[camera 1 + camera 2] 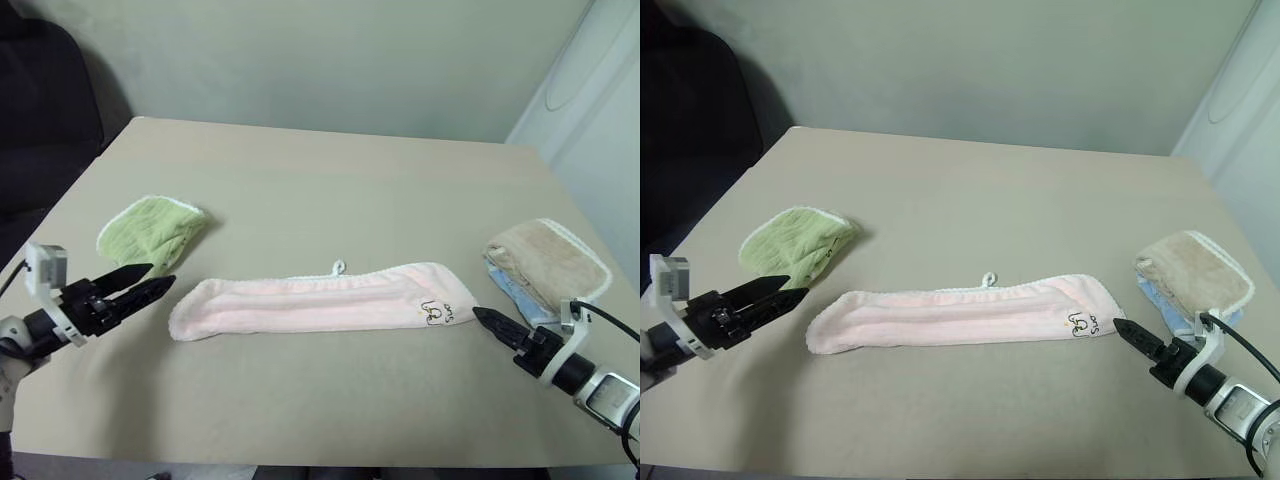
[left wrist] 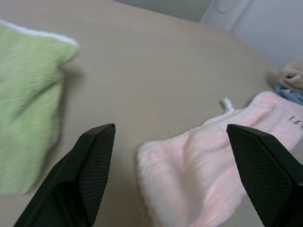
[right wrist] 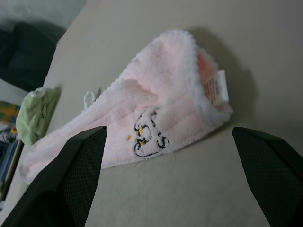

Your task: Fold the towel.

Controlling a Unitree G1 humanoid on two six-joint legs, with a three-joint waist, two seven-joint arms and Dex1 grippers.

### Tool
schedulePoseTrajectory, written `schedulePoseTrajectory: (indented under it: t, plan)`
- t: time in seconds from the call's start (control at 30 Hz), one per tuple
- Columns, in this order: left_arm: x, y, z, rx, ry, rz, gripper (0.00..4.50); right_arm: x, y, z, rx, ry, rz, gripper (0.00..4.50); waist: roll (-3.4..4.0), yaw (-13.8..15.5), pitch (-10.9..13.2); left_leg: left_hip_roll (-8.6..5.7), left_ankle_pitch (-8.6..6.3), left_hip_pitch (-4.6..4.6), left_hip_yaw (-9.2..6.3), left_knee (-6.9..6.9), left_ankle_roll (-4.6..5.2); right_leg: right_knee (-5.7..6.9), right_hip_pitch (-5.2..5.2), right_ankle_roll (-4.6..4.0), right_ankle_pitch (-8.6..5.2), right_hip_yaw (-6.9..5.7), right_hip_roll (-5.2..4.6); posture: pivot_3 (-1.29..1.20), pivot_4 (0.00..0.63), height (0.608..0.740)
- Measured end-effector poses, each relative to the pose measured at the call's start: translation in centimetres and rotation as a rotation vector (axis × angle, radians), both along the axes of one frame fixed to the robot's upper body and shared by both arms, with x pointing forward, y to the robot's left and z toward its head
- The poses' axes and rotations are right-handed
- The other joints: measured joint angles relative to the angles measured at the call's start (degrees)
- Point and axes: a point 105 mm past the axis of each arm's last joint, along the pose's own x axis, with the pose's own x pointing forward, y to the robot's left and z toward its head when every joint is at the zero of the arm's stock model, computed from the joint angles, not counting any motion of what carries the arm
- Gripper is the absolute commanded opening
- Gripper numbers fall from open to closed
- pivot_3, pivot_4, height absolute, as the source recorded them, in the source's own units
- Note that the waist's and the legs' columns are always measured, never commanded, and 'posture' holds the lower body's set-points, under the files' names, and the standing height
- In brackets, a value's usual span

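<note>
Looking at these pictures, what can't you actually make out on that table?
- Light-blue cloth, head views: mostly buried under the beige towel.
- Pink towel: folded, inner layers hidden; white tag, right wrist view, too small to read.
- Green towel, left wrist view: cut off by the picture edge.

pale pink towel (image 1: 315, 303) with dark motif, light-green towel (image 1: 150, 229), beige towel (image 1: 548, 257).

A dark embroidered motif (image 3: 147, 137) with letter-like strokes marks the pink towel (image 3: 156, 94), lower centre of frame; its wording cannot be read.
</note>
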Motion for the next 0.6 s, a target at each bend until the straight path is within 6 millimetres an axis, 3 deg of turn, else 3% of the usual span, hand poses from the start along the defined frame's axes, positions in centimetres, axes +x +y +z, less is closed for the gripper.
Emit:
schedulePoseTrajectory:
  t: [0.13, 0.33, 0.6]
  plan:
    - [0.1, -2.1, 0.2, -0.015, -0.008, -0.07, 4.08, 0.1, 0.4, -1.1, 0.051, 0.041, -0.038, 4.5, -0.02, -0.01, -0.02, 0.01, 0.0, 0.03, -0.01, 0.0, -0.01, 0.04, 0.0, 0.02, -0.01, -0.01, 0.01, 0.0, 0.15, 0.74]
    - [0.4, -4.3, -0.3, -0.02, 0.008, -0.133, 4.08, 1.8, 1.5, -1.2, 0.098, 0.025, -0.056, 4.5, -0.15, -0.76, -0.1, 0.02, 0.0, 0.13, 0.0, 0.05, 0.0, 0.03, 0.0, 0.07, -0.03, -0.02, 0.01, 0.0, 0.15, 0.74]
    - [0.6, -6.1, -0.4, -0.039, 0.01, -0.189, 4.08, 4.1, 3.1, -1.3, 0.141, 0.012, -0.054, 4.5, -0.36, -1.47, -0.23, 0.07, -0.09, 0.4, 0.02, 0.07, -0.07, 0.02, 0.03, 0.01, 0.28, -0.07, 0.02, 0.0, 0.15, 0.74]
